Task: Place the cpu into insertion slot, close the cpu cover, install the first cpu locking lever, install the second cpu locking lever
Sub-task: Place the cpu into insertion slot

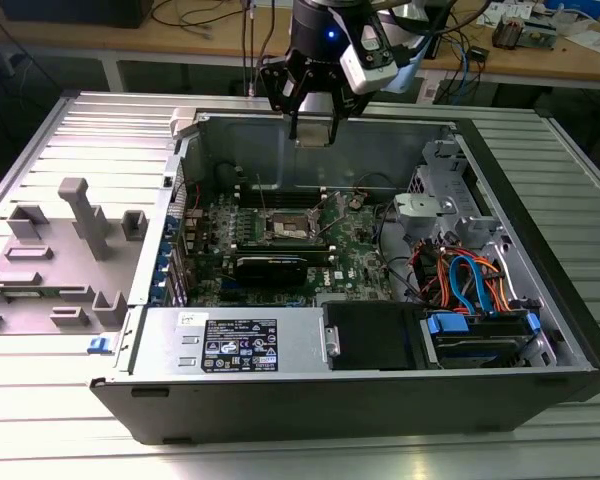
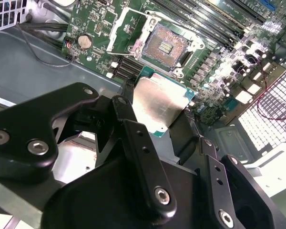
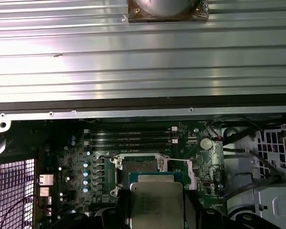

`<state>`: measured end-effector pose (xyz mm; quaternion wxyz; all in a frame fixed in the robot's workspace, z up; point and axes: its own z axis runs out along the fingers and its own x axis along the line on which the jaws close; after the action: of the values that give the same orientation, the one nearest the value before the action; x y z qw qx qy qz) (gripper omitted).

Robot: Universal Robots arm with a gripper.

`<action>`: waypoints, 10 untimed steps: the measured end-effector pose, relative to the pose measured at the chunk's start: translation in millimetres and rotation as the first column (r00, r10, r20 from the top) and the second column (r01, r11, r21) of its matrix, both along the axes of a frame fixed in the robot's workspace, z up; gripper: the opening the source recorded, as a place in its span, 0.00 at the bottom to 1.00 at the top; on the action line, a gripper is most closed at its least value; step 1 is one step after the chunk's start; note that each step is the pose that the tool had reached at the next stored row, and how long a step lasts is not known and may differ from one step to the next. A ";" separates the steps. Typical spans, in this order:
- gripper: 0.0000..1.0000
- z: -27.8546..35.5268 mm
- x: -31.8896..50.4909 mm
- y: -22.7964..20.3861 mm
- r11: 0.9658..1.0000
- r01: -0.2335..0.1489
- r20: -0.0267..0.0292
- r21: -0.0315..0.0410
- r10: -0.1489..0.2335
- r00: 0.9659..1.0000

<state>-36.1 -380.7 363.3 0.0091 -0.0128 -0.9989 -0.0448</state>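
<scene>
1. We see the black two-fingered gripper hanging over the rear wall of the open dark-grey metal computer case, well above the board inside it.
2. The gripper is clenched on the cpu, a small flat square chip with a pale silver metal top. In the second wrist view, we find one black finger against one edge of the chip and another against the opposite edge.
3. The cpu is in the air, apart from the board. In the first wrist view it overlaps the near edge of the socket.
4. The insertion slot, a square socket with a dark centre and a silvery rim, sits in the green circuit board. Its grid of contacts lies bare, with no chip in it.
5. The cpu cover, a thin silvery square frame plate with a large window, is swung open and lies just beside the slot.
6. The long black memory slots run along two opposite sides of the socket. A round silver coin cell lies near the open cover.
7. In the exterior view, we see a long black-shrouded expansion card in front of the socket.
</scene>
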 end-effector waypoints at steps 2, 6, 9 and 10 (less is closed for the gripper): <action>0.54 -0.1 0.0 -0.6 1.000 0.000 0.000 0.000 0.000 1.000; 0.54 -0.1 0.0 -1.8 1.000 0.000 0.000 0.000 0.000 1.000; 0.54 -0.2 0.0 -2.8 1.000 0.000 0.000 0.000 0.000 1.000; 0.54 -0.2 0.0 -3.0 1.000 0.000 0.000 0.000 0.000 1.000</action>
<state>-36.1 -383.7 363.0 0.0091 -0.0128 -0.9989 -0.0449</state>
